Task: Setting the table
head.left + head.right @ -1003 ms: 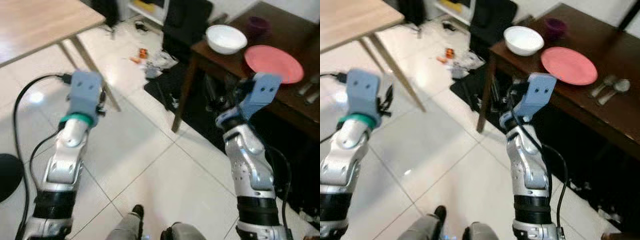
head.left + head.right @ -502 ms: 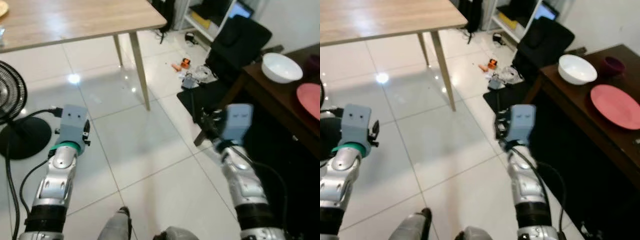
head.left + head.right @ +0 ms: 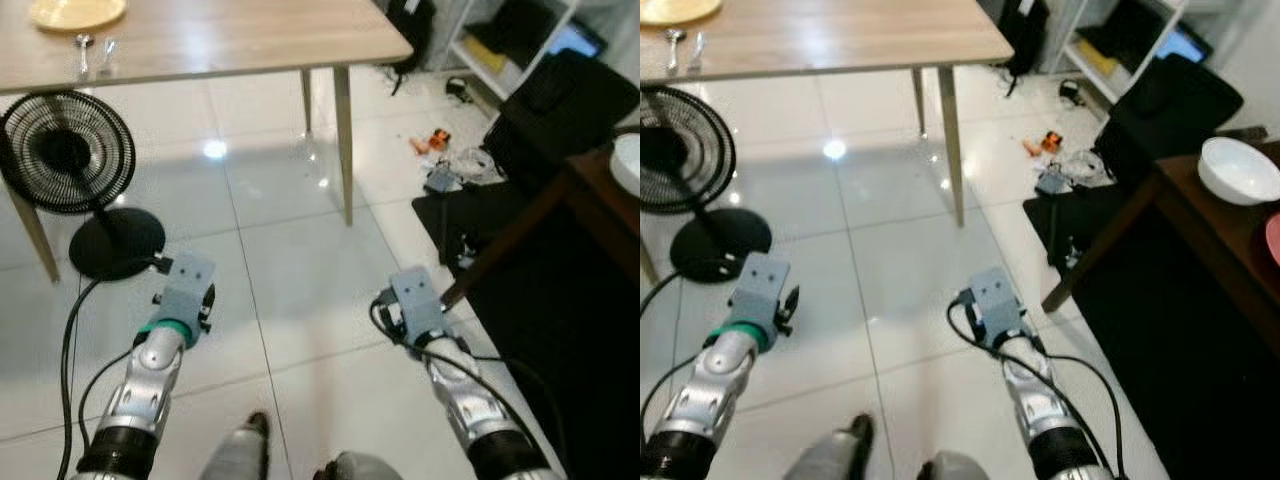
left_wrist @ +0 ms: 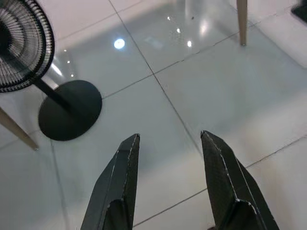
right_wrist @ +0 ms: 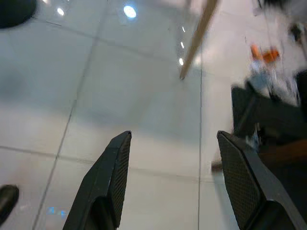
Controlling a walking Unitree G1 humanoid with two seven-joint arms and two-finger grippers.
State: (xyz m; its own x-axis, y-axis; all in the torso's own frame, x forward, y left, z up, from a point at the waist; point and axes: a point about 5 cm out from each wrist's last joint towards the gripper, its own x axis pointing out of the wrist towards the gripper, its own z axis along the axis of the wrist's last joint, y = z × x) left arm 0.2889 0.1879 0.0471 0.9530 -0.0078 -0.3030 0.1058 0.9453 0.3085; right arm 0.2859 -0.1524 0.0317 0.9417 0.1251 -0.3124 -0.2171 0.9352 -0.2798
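A light wooden table [image 3: 230, 45] stands ahead, with a yellow plate [image 3: 78, 12] and a spoon and fork [image 3: 92, 48] beside it at its far left. At the right edge stands a dark wooden table [image 3: 1200, 225] bearing a white bowl [image 3: 1238, 170] and the rim of a pink plate [image 3: 1274, 238]. My left gripper [image 4: 170, 136] hangs open over bare floor tiles with nothing between its fingers. My right gripper [image 5: 174, 135] is also open and empty above the tiles. Both arms are held low in front of me, left arm [image 3: 165, 340] and right arm [image 3: 440, 350].
A black floor fan [image 3: 65, 150] with a round base [image 3: 117, 243] stands at the left under the wooden table. Small clutter [image 3: 445, 165] and a black chair [image 3: 560, 110] lie between the two tables. Glossy white tiles stretch ahead.
The camera has swung left: the dark table slid to the right edge, and the wooden table's plate and the fan came into view. Both arms sit lower in the picture.
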